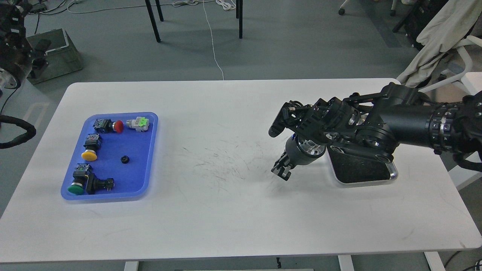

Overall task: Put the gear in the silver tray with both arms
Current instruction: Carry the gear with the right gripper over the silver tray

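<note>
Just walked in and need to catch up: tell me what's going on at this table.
A two-armed robot is meant to put a gear into the silver tray on the right. The small black gear lies untouched in the blue tray on the left, among push-button switches. The right gripper hangs over the bare table just left of the silver tray, holding nothing visible. The left arm is off the table's left edge.

On the table (pixel 233 210), the plastic tray (pixel 145 150) lies at my left, holding several push-buttons and the gear (pixel 124 159) near its middle. The silver tray (pixel 361 171) lies at my right, partly under my right arm (pixel 406 122), apparently holding nothing.
</note>
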You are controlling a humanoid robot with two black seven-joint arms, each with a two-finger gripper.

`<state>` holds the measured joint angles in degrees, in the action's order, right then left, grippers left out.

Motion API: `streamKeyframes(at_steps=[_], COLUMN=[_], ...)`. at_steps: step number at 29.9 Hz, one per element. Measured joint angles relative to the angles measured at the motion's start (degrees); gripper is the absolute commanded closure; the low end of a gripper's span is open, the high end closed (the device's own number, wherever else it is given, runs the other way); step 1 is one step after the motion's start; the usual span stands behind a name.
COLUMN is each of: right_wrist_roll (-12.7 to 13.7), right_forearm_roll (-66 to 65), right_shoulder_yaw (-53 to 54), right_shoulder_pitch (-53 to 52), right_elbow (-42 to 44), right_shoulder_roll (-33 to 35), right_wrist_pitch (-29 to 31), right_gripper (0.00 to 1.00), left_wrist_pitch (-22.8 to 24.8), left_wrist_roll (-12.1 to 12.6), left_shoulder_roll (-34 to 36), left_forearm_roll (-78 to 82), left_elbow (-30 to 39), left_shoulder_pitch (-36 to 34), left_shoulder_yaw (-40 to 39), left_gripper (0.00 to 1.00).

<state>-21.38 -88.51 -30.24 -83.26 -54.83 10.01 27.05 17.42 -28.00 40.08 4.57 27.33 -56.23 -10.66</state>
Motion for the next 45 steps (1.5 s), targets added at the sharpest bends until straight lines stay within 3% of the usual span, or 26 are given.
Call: streamKeyframes(at_steps=[14,20,28,45], right_wrist_roll=[-0.08,0.11,0.65,1.3], right_forearm_roll=[0.05,0.27,0.37,0.52], right_shoulder_yaw=[1.08,1.61,3.75,4.06], right_shoulder_pitch=[-2.44,-0.25,5.61,9.87], right_elbow=[0.35,1.37,6.47,14.28], right_shoulder_roll=[21.7,26.29,26.68,19.49], right_wrist_pitch=[-1.54,-5.05,-7.34,-9.41], right_gripper=[0.99,0.99,0.99,0.97], left_wrist_pitch=[0.72,1.15,1.53,2.19], left_wrist_roll=[0.0,0.0,0.0,0.0], left_shoulder_roll=[0.21,0.37,1.49,4.56], left_forearm_roll=[0.09,0.09,0.04,0.01], left_elbow=[0.03,0.05,0.35,2.82], left_shoulder_pitch=[0.43,0.89,0.94,2.38], left_shoulder_yaw=[0.03,0.03,-0.07,-2.09], left_gripper=[0.03,0.03,0.03,0.03])
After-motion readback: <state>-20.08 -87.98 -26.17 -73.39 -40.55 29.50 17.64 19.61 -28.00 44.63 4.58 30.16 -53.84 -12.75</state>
